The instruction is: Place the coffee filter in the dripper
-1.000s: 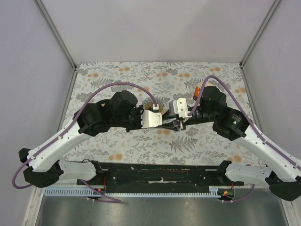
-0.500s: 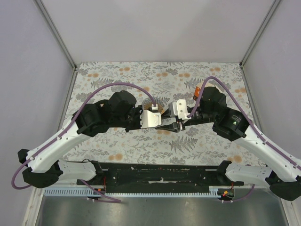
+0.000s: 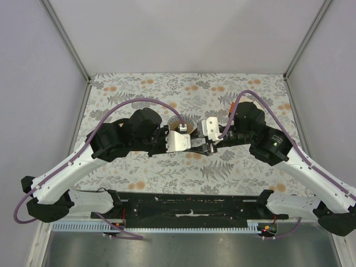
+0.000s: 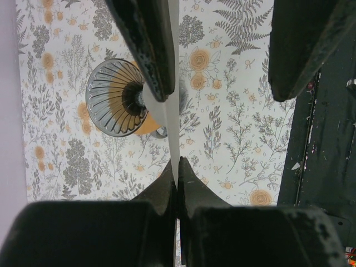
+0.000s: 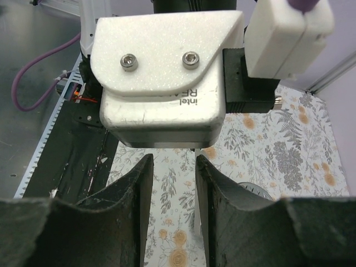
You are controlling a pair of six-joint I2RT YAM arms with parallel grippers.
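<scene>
My left gripper (image 4: pixel 178 162) is shut on the coffee filter (image 4: pixel 173 119), a thin white sheet seen edge-on that sticks out ahead of the fingertips. The dripper (image 4: pixel 118 105), a ribbed see-through cone with an orange-brown collar, stands on the table below and to the left of the filter. It also shows in the top view (image 3: pixel 187 123), behind the left wrist. My right gripper (image 5: pixel 172 158) is open, facing the left gripper (image 3: pixel 194 146). The filter's edge (image 5: pixel 196 186) lies between its fingers, against the right-hand one. In the top view the right gripper (image 3: pixel 207 146) meets the left one.
The flowered tablecloth (image 3: pixel 139 89) covers the table. An orange carton (image 3: pixel 234 105) peeks out behind the right arm. The black base rail (image 3: pixel 189 206) runs along the near edge. The left wrist camera housing (image 5: pixel 167 72) is close in front of the right gripper.
My right gripper has opened a little wider, and its open fingers still stand either side of the held filter. The left arm has barely moved.
</scene>
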